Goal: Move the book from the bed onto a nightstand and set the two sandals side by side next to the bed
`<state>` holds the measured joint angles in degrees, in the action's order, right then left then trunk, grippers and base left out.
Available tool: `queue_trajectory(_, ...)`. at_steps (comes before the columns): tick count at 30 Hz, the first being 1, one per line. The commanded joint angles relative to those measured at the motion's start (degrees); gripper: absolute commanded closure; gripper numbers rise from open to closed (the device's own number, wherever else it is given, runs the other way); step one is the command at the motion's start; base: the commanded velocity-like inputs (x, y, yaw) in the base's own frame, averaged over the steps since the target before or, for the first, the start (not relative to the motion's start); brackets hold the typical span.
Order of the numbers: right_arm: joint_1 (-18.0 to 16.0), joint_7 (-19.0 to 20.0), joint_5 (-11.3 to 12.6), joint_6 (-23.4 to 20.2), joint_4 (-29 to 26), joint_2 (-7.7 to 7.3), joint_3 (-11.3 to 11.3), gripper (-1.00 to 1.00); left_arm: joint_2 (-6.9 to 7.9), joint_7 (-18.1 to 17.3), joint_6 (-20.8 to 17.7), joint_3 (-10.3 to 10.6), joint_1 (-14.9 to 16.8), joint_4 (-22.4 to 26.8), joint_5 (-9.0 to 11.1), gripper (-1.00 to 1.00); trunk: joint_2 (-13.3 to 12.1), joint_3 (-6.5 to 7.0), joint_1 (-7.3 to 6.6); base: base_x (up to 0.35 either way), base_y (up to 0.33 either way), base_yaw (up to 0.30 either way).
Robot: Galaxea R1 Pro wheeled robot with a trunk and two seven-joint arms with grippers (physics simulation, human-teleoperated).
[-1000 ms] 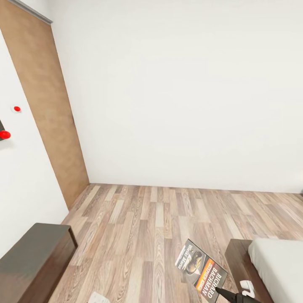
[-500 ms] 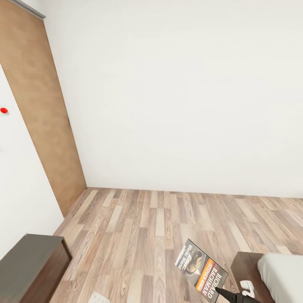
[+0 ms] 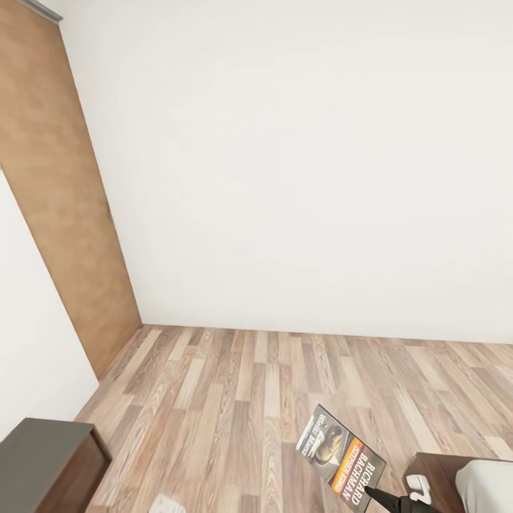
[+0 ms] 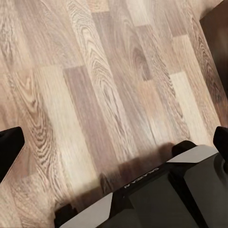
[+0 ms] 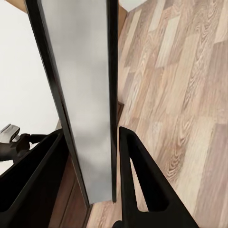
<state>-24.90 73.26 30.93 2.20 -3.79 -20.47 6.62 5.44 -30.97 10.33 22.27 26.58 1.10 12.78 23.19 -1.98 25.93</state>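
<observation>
The book [image 3: 340, 459], dark grey with an orange band and the lettering "Richard Bachman", hangs tilted above the wood floor. My right gripper [image 3: 372, 491] is shut on its lower corner. In the right wrist view the book [image 5: 85, 95] shows edge-on, clamped between the two black fingers [image 5: 137, 175] of the right gripper [image 5: 90, 134]. A corner of the bed [image 3: 436, 476], brown frame and grey mattress, lies just right of the book. My left gripper [image 4: 115, 142] is open over bare floor, with nothing between its fingers. The sandals are out of view.
A low dark-brown cabinet [image 3: 43, 463] stands at the left wall; I cannot tell whether it is the nightstand. A brown door panel [image 3: 64, 206] fills the left corner. A white wall lies ahead across open plank floor [image 3: 235, 399]. My dark base [image 4: 166, 194] lies under the left gripper.
The head camera has moved forward, so the cabinet and bed corner have slid lower and outward and the red wall marks have left the picture. The book stays in the right gripper.
</observation>
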Motion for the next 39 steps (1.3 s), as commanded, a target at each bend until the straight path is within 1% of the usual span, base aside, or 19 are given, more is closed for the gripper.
queue_trajectory(1, -0.1, 0.1, 0.4, 0.3, 0.0, -0.02, 0.2, 1.0, 0.01, -0.2, 0.2, 0.5, 0.1, 0.0, 0.5, -1.0, 0.1, -0.13, 0.07, 0.318, 0.0, 0.0)
queue_trajectory(11, -0.1, 0.0, 0.4, 0.3, 0.0, -0.01, 0.1, 1.0, 0.01, -0.2, 0.2, 0.5, 0.1, 0.0, 0.5, -1.0, 0.1, -0.13, 0.07, 0.317, 0.0, 0.0)
queue_trajectory(19, -0.1, 0.1, 0.4, 0.3, 0.0, -0.02, 0.1, 1.0, 0.01, -0.2, 0.2, 0.5, 0.1, 0.0, 0.5, -1.0, 0.1, -0.13, 0.07, 0.318, 0.0, -0.089)
queue_trajectory(39, -0.1, 0.0, 0.4, 0.3, 0.0, -0.01, 0.1, 1.0, 0.01, -0.2, 0.2, 0.5, 0.1, 0.0, 0.5, -1.0, 0.1, -0.13, 0.07, 0.317, 0.0, -0.003)
